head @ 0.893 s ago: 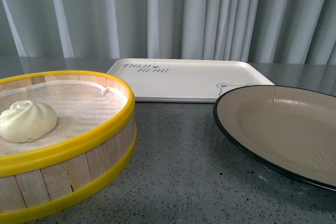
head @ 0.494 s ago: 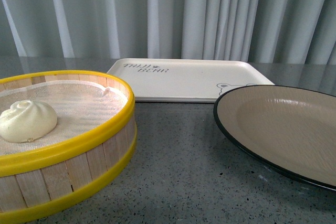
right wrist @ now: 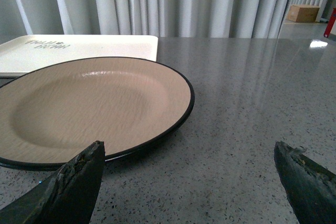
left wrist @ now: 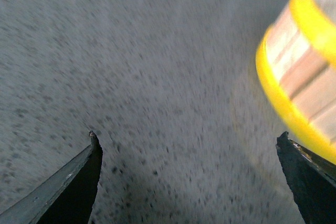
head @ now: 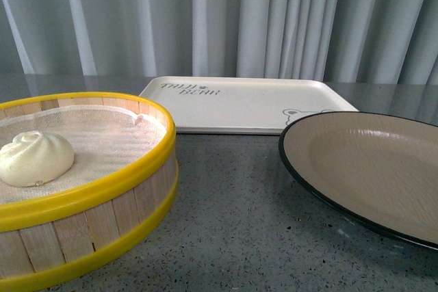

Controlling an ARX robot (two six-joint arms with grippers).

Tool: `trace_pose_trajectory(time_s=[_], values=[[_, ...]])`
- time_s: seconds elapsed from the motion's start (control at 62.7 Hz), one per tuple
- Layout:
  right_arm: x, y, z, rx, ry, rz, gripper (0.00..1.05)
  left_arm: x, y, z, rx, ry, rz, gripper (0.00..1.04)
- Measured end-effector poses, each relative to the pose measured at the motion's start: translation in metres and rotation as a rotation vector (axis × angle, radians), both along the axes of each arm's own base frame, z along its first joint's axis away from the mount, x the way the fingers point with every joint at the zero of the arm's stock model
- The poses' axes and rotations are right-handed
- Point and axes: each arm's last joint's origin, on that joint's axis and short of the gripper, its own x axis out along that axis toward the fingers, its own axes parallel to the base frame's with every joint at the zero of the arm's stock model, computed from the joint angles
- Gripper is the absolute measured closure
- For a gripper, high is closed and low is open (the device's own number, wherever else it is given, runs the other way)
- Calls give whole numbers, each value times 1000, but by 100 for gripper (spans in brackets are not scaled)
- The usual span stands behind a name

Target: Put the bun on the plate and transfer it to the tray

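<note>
Plate partly beyond frame edge

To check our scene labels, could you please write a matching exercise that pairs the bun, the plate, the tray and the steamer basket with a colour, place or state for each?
Column one:
1. bun
2. plate
3. tray
4. steamer basket

Column two:
A. yellow-rimmed, at the front left
B. cream-white with grey lettering, furthest back
C. off-white, pleated on top
D. black-rimmed and empty, at the front right

Pairs: 1-C, 2-D, 3-B, 4-A
</note>
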Motion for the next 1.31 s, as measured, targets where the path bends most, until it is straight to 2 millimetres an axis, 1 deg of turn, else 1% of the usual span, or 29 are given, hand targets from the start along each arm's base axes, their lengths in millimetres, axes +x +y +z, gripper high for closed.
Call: trace_pose_trajectory(time_s=[0.08,0.159,0.271,0.351,0.446,0.526,0.542,0.574,0.622,0.654,0.701,0.781,0.861,0.972,1.068,1.164,1.307], values=[[0,0,0,0,0,-2,9,-1,0,13,-44,-112,42,7],[0,0,0,0,0,1,9,-1,-1,23,-65,-180,41,7],[0,0,0,0,0,0,9,4,-4,29,-80,-216,0,7],[0,0,0,0,0,0,9,14,-6,40,-73,-239,-36,7],[0,0,0,0,0,0,9,34,-12,66,-34,-270,-132,7],[0,0,0,0,0,0,9,58,-22,97,35,-281,-242,7],[0,0,0,0,0,0,9,61,-23,100,39,-281,-251,7],[0,0,0,0,0,0,9,73,-28,111,73,-267,-300,7],[0,0,0,0,0,0,9,85,-33,121,107,-249,-343,7],[0,0,0,0,0,0,9,97,-38,128,143,-216,-370,7],[0,0,0,0,0,0,9,112,-44,134,168,-161,-432,7],[0,0,0,0,0,0,9,132,-53,138,206,-70,-498,7],[0,0,0,0,0,0,9,147,-59,138,216,6,-552,7],[0,0,0,0,0,0,9,158,-64,132,227,92,-576,7],[0,0,0,0,0,0,9,160,-66,124,220,162,-593,7],[0,0,0,0,0,0,9,158,-66,118,198,220,-608,7],[0,0,0,0,0,0,9,155,-65,114,188,275,-604,7]])
